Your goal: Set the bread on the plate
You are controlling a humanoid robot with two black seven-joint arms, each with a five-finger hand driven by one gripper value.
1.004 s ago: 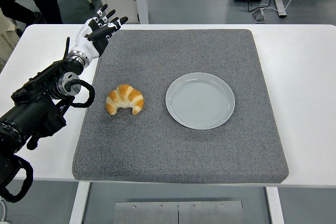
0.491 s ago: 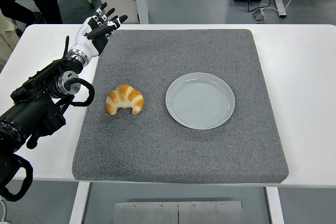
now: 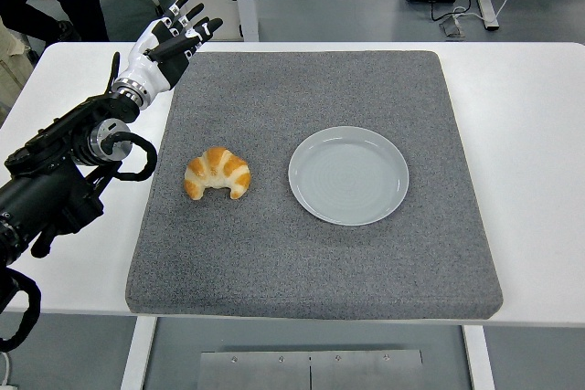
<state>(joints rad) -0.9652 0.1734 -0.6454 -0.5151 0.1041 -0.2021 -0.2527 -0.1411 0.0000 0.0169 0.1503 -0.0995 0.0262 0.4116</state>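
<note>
Left hand raised at the mat's far-left corner, bread not yet grasped.

The golden, crescent-shaped croissant (image 3: 218, 173) lies on the grey felt mat (image 3: 274, 262) covering the white counter (image 3: 530, 134), just left of the pale round ceramic plate (image 3: 348, 175). Its long axis runs left-right, tips toward the near edge. The black-and-white left hand (image 3: 169, 43), fingers spread and apparently empty, sits well beyond it; the croissant lies nearer-right of it.

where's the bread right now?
In the head view the croissant lies on the grey mat, left of centre, just left of the empty plate and not touching it.
</note>
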